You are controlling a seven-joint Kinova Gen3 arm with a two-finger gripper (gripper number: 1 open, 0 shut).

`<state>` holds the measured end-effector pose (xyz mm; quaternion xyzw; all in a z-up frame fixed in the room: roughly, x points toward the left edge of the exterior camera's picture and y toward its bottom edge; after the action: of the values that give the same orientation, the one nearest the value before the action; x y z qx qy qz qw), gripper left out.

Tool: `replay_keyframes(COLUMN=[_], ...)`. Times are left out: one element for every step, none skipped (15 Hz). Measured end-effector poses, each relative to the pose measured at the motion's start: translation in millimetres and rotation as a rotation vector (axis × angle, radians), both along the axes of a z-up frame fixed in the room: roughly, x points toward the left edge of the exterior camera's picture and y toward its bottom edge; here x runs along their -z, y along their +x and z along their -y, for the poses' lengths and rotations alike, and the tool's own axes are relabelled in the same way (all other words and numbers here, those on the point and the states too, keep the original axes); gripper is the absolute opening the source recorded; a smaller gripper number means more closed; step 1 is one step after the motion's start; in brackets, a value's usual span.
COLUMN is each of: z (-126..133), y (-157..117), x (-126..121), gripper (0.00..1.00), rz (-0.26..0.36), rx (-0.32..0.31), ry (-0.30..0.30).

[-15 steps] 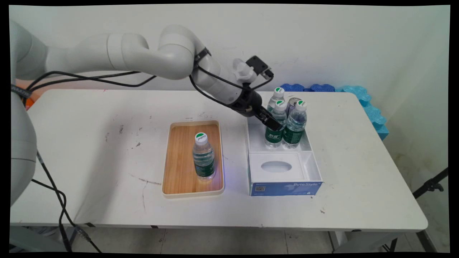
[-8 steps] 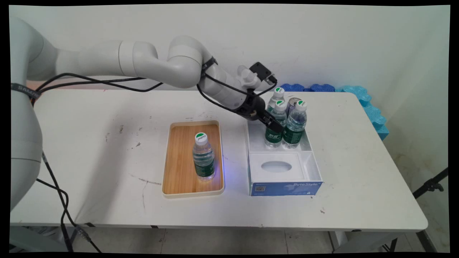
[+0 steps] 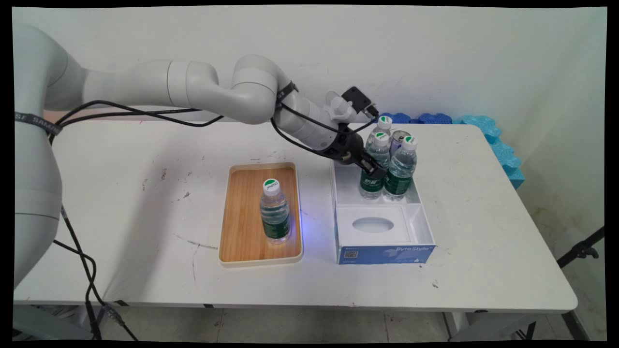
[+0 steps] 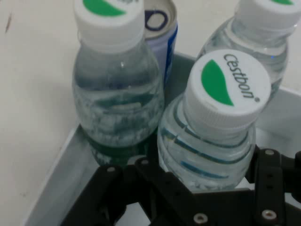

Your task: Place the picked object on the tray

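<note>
Fingers point(image 4: 209, 197) closed around near water bottle point(image 4: 211, 132), two bottles and can point(image 4: 162, 28) behind, in box point(image 3: 411, 212)

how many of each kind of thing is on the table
bottles: 4, one on the tray, three in the box
can: 1, in the box behind the bottles
tray: 1
box: 1
total: 7

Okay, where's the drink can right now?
In the main view the blue-and-silver drink can stands right of centre in the white box's far compartment, wedged among three clear water bottles, just beyond the tool.
</note>
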<state>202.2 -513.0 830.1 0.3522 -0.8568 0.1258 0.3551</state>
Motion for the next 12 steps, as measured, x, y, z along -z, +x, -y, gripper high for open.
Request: replay_keyframes(z=[-2.1, -4.6, -7.1, -10.7, -14.8, -19.7, -24.2, -29.1, -34.3, -38.5, -42.8, -46.9], y=[1.9, 4.4, 6.8, 11.0, 16.7, 23.3, 29.1, 35.6, 43.4, 50.1, 58.6, 68.6], x=[-3.0, -7.5, -12.9, -20.6, -29.7, -39.9, -49.3, -60.3, -72.5, -83.3, -96.0, -108.6], gripper=[0.00, 0.00, 0.00, 0.00, 0.00, 0.00, 0.00, 0.00, 0.00, 0.00, 0.00, 0.00], rz=[-0.003, -0.005, -0.007, -0.008, -0.008, -0.008, -0.006, -0.004, -0.004, -0.002, -0.001, 0.000], rx=[0.004, 0.009, 0.014, 0.020, 0.025, 0.030, 0.037, 0.047, 0.055, 0.066, 0.078, 0.091], ry=[-0.009, -0.019, -0.029, -0.040, -0.052, -0.063, -0.072, -0.082, -0.093, -0.102, -0.113, -0.121])
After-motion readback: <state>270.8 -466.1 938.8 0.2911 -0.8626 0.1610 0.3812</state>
